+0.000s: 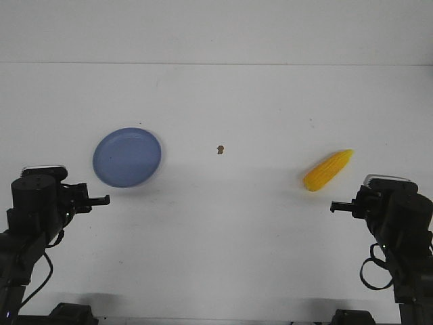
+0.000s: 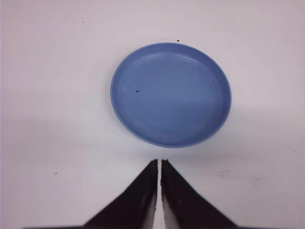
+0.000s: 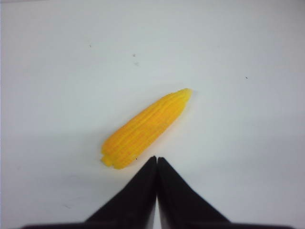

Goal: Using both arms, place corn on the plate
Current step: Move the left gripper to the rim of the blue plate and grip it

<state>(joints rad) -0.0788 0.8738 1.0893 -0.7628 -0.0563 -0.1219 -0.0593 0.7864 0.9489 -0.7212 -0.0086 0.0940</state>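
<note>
The yellow corn (image 1: 327,170) lies on the white table at the right, its pointed end toward the far right. It also shows in the right wrist view (image 3: 145,128), just ahead of my right gripper (image 3: 157,159), which is shut and empty. In the front view the right gripper (image 1: 334,206) hovers near the corn's blunt end. The blue plate (image 1: 127,157) sits empty at the left and shows in the left wrist view (image 2: 171,94). My left gripper (image 2: 158,162) is shut and empty, just short of the plate's near rim; in the front view it (image 1: 105,199) is in front of the plate.
A small brown speck (image 1: 220,149) lies on the table between plate and corn. The table's far edge (image 1: 216,63) runs across the back. Both arm bases stand at the near corners.
</note>
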